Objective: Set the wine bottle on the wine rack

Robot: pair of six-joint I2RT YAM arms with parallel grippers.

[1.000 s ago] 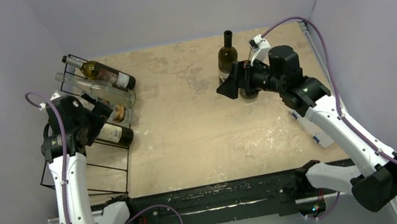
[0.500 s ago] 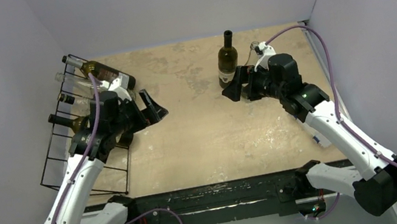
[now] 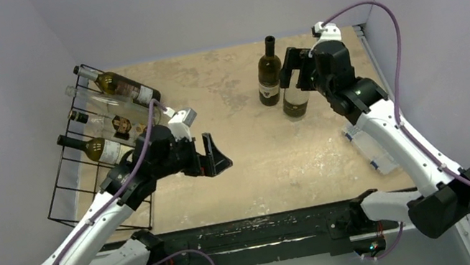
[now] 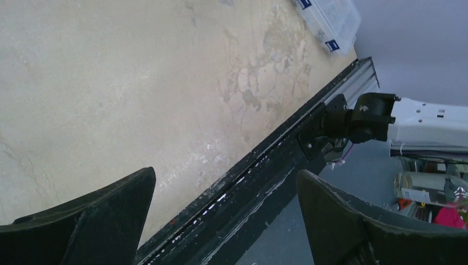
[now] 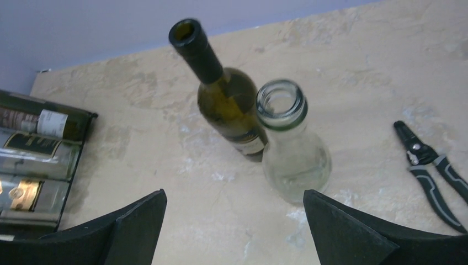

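Two grippers wide open and empty; wine bottle upright on the worktop.
Right gripper hangs above the clear wine bottle, which stands just beside, perhaps touching, a dark green bottle, with pliers near. Left gripper hovers over the worktop's middle, apart from the wine rack, where four bottles lie.

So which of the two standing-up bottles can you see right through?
The clear glass bottle, the one with the wider open mouth. The dark green bottle standing right beside it has a thin dark neck and is too dark to see through.
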